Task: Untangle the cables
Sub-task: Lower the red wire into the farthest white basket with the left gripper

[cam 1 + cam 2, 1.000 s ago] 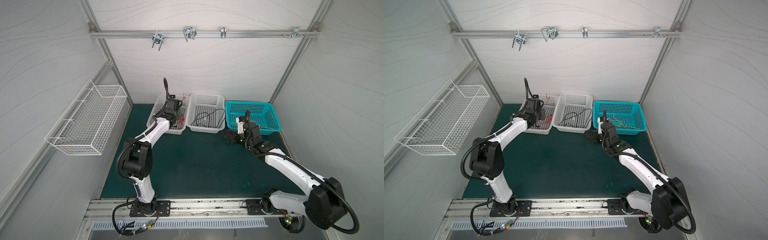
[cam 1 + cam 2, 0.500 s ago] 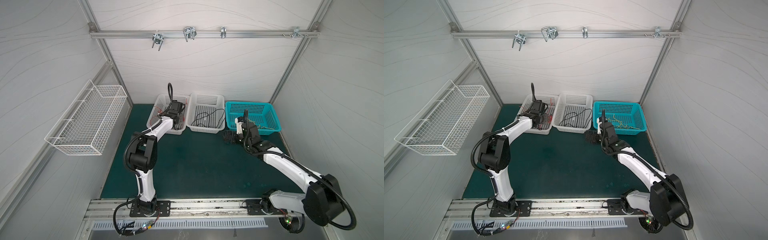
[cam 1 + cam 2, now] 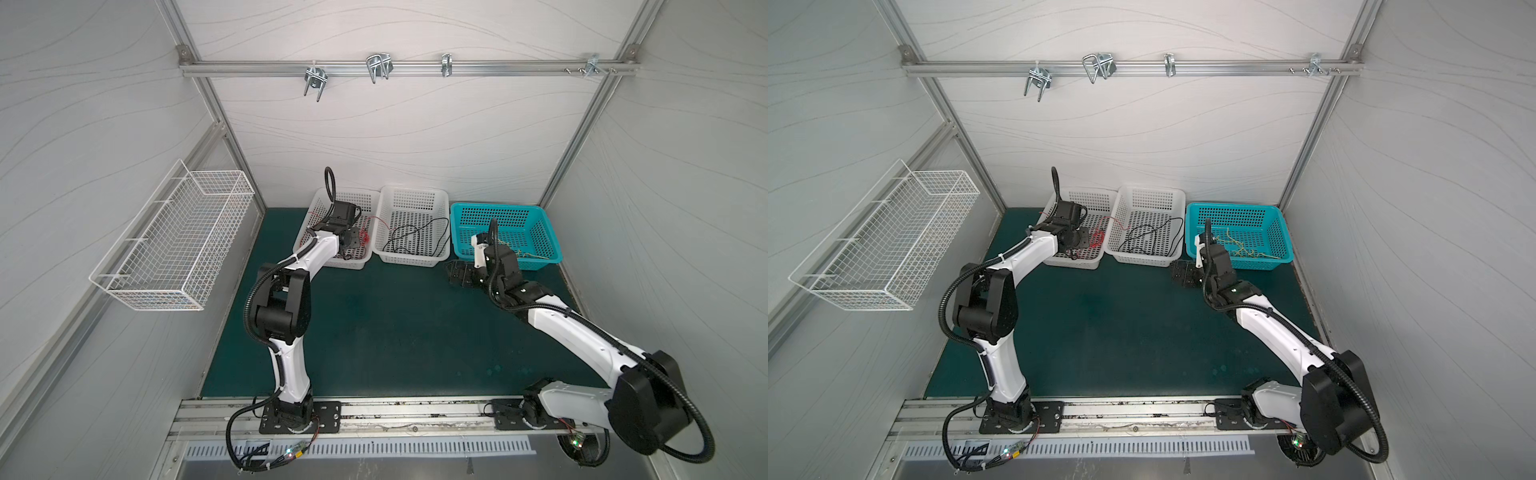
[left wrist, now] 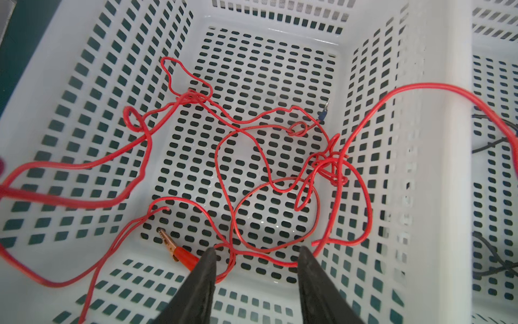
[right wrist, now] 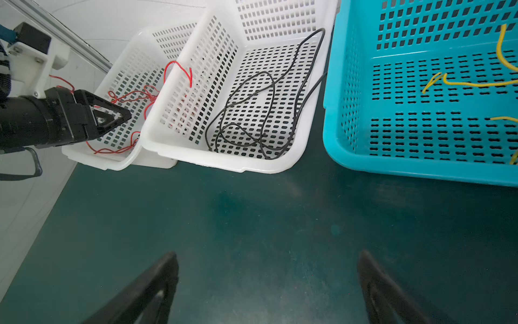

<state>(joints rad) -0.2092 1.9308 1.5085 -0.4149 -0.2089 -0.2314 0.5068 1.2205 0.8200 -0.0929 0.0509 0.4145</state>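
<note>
A tangled red cable (image 4: 193, 95) lies in the left white basket (image 3: 309, 216), with a red alligator clip (image 4: 182, 255) near one fingertip. One red strand (image 5: 173, 63) hangs over the rim into the middle white basket (image 3: 415, 193), where a black cable (image 5: 273, 92) lies in loops. A yellow cable (image 5: 471, 83) rests in the teal basket (image 3: 498, 206). My left gripper (image 4: 256, 251) hovers open low inside the left basket, red loops beneath it and nothing gripped. My right gripper (image 5: 268, 254) stands wide open over bare mat in front of the teal basket.
A white wire basket (image 3: 174, 245) hangs on the left wall. Metal hooks (image 3: 378, 70) sit on the overhead rail. The dark green mat (image 3: 395, 332) stretches in front of the three baskets. Both arm bases stand on the front rail (image 3: 415, 415).
My left gripper has gone from shut to open and shifted slightly over the left basket; the red cable now lies loose there. The right arm has not moved.
</note>
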